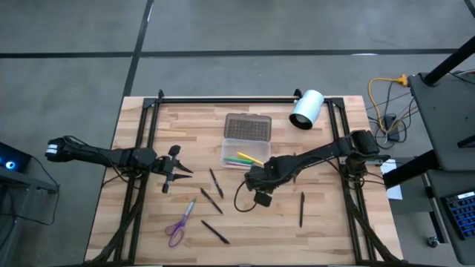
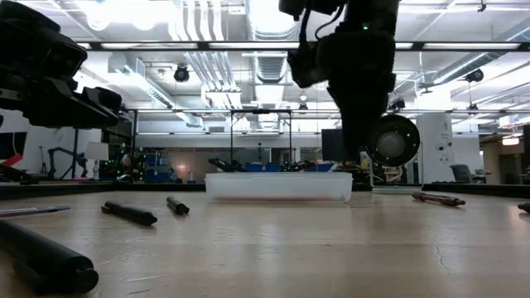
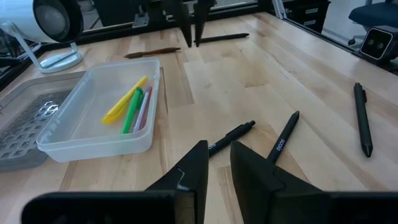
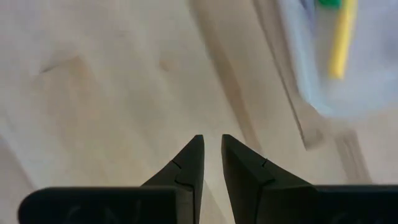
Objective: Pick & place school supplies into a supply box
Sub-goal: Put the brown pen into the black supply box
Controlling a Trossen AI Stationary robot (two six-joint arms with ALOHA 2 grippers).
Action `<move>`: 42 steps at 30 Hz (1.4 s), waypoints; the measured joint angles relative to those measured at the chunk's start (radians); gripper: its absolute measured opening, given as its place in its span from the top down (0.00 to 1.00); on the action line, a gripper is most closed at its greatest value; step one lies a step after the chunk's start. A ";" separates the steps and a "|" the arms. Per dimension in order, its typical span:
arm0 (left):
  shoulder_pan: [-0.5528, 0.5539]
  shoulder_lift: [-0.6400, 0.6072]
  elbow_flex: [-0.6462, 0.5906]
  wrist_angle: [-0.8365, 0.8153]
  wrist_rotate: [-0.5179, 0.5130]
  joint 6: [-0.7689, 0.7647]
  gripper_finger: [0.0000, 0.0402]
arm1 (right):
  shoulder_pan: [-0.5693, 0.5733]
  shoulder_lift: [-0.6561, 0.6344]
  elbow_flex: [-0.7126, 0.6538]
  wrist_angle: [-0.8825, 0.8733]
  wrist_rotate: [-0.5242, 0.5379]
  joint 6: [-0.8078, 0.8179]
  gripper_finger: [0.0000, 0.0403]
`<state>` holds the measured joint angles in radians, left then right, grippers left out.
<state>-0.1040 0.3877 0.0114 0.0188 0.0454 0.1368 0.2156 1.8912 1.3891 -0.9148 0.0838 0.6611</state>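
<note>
The supply box [image 1: 243, 153] is a clear tray with its dotted lid [image 1: 247, 126] folded open toward the far edge. A yellow pen [image 3: 124, 99], a green one [image 3: 132, 111] and a lilac one lie in it. Black pens [image 1: 214, 182] [image 1: 301, 209] and purple-handled scissors [image 1: 178, 226] lie flat on the wood. A brown pencil [image 3: 152, 53] lies beside the box. My right gripper [image 1: 256, 180] points down over bare wood just near of the box, narrowly open and empty [image 4: 212, 142]. My left gripper [image 1: 182, 172] waits at the left, narrowly open and empty [image 3: 219, 149].
A white cylinder [image 1: 306, 109] lies at the far right corner. Two more black pens [image 1: 211, 200] [image 1: 214, 232] lie near the middle and the near edge. Black frame rails [image 1: 141, 148] run along both sides of the table.
</note>
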 joint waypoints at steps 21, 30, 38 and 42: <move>0.000 0.000 0.000 0.000 0.000 0.000 0.87 | -0.021 -0.092 -0.097 -0.292 0.114 0.649 0.88; 0.000 0.000 0.000 0.000 0.000 0.000 0.87 | -0.043 -0.197 -0.286 -0.167 0.054 0.740 0.88; 0.000 0.000 0.000 0.000 0.000 0.000 0.87 | -0.083 -0.253 -0.388 -0.112 0.055 0.806 0.88; 0.000 0.000 0.000 0.000 0.000 0.000 0.87 | -0.102 -0.279 -0.414 -0.099 0.056 0.806 0.88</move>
<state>-0.1041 0.3876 0.0114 0.0187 0.0452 0.1368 0.1132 1.6122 0.9751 -1.0138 0.1398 1.4672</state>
